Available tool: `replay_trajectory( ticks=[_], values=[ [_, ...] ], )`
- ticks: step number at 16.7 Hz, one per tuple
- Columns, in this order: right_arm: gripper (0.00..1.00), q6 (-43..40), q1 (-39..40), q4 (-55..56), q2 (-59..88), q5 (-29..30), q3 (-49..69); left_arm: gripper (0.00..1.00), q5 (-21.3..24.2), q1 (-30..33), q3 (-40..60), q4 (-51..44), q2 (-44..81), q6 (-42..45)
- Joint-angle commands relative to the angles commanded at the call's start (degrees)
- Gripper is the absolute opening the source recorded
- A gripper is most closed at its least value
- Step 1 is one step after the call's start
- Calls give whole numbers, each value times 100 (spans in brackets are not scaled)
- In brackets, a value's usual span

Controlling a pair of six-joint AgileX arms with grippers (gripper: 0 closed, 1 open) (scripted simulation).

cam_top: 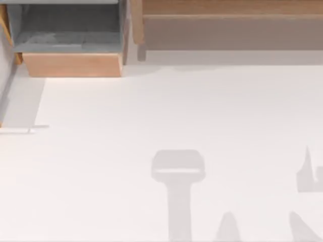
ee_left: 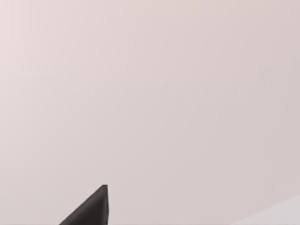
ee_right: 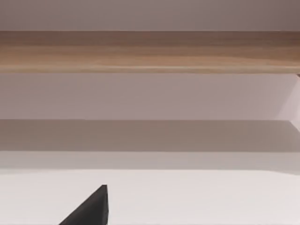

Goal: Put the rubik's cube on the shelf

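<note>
The rubik's cube is out of view. The shelf (cam_top: pixel 232 10) runs along the back right of the table, a long light-brown wooden unit with a shaded grey-brown recess under its top board. In the right wrist view the shelf (ee_right: pixel 150 51) lies straight ahead, with its board across the picture and the recess below it. A dark tip of my right gripper (ee_right: pixel 91 211) pokes in over the white table, short of the shelf. A dark tip of my left gripper (ee_left: pixel 91 211) stands before a plain pale surface.
A smaller wooden box (cam_top: pixel 70 64) with a grey inside sits at the back left, beside the shelf's left end. The white table (cam_top: pixel 151 116) stretches in front of both. Grey arm shadows (cam_top: pixel 178 171) fall on its front part.
</note>
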State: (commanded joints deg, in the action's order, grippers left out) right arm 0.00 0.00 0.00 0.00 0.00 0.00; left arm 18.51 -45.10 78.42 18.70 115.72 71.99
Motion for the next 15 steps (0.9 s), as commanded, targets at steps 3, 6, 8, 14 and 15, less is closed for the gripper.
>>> replay_trajectory(
  ticks=[3, 6, 8, 14, 15],
  values=[
    [100, 0, 0, 0, 0, 0, 0, 100, -375, 413, 1408, -2003, 204, -787],
    [100, 0, 0, 0, 0, 0, 0, 100, -675, 894, 2705, -3992, 548, -1641],
    [100, 0, 0, 0, 0, 0, 0, 100, -836, 1226, 3479, -5249, 839, -2217],
    [100, 0, 0, 0, 0, 0, 0, 100, -1161, 2084, 5208, -8259, 1816, -3750],
    [100, 0, 0, 0, 0, 0, 0, 100, -1196, 2185, 5395, -8610, 1964, -3946]
  ],
)
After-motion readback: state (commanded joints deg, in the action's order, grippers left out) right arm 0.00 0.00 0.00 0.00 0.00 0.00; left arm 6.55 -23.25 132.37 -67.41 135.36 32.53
